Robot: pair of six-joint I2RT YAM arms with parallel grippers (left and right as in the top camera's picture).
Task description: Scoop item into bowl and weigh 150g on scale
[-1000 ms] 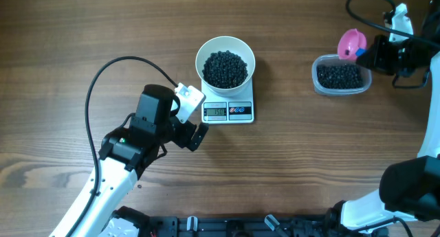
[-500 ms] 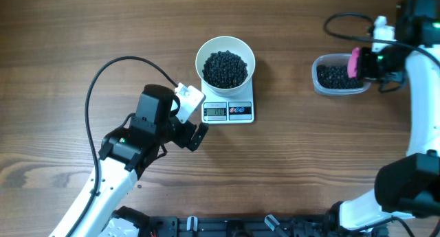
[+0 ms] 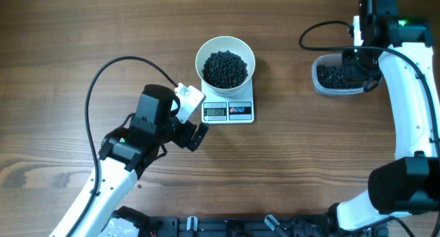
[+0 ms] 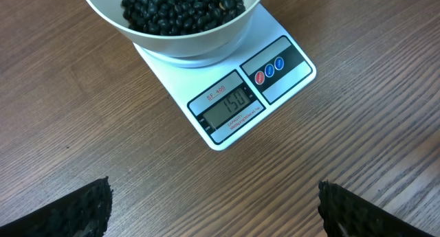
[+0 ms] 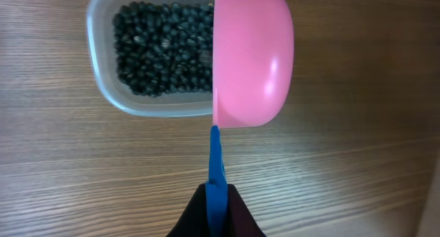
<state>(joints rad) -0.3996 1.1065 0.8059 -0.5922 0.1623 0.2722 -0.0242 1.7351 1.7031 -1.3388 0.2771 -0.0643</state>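
The white bowl point(image 3: 199, 62) sits on the scale point(image 3: 240, 111), heaped with black beans point(image 3: 225, 69), and the display point(image 4: 229, 106) reads 150. The left claw point(image 4: 214, 213) hangs spread wide just off the scale's display edge, touching nothing. Well away from the scale, on the right arm's side, the right claw point(image 5: 216, 199) is pinching the blue handle point(image 5: 214, 161) of a pink scoop point(image 5: 251, 58). The scoop is turned on its side over one end of a clear tub point(image 5: 96, 79) of more beans on the wooden tabletop point(image 3: 309, 161).

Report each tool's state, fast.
Left tool: open, holding nothing.
Right tool: shut on the blue handle of the pink scoop.
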